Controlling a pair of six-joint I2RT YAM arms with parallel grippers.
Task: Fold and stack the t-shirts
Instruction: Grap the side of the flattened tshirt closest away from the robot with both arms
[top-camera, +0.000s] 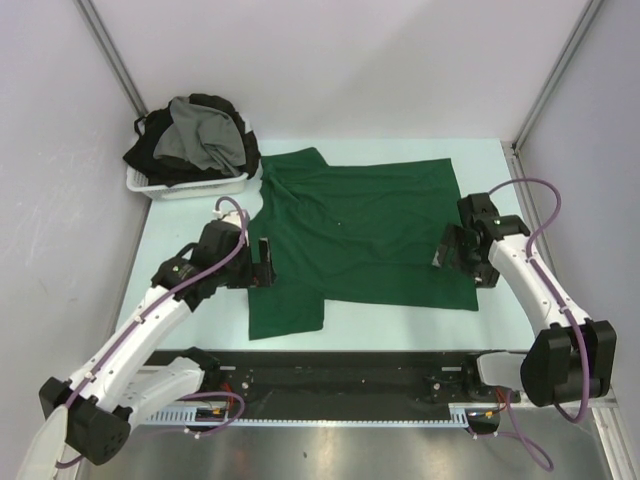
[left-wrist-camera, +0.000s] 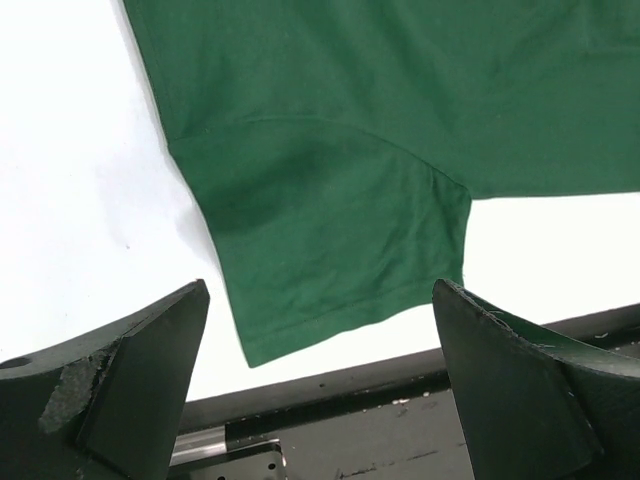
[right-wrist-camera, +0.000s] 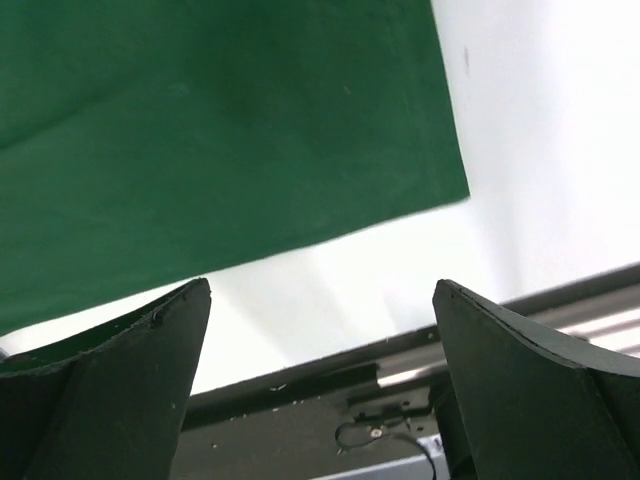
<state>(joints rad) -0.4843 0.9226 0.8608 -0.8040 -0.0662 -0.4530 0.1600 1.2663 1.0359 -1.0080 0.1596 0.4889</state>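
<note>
Soft, limp dark green cotton t-shirt (top-camera: 365, 235) lies flat on white worktop (top-camera: 480, 165), left fingers (left-wrist-camera: 130, 390) and right fingers (right-wrist-camera: 110, 390) both spread, empty; likely grips best pinched at near sleeve and hem corner.

Your green shirt (top-camera: 370, 235) is soft matt cloth, lightly creased, lying on a smooth pale table (top-camera: 480, 165) with a slight sheen. The left fingers (left-wrist-camera: 130, 400) look matt black, rough where one edge is chipped. The basket (top-camera: 190, 187) is white plastic.
</note>
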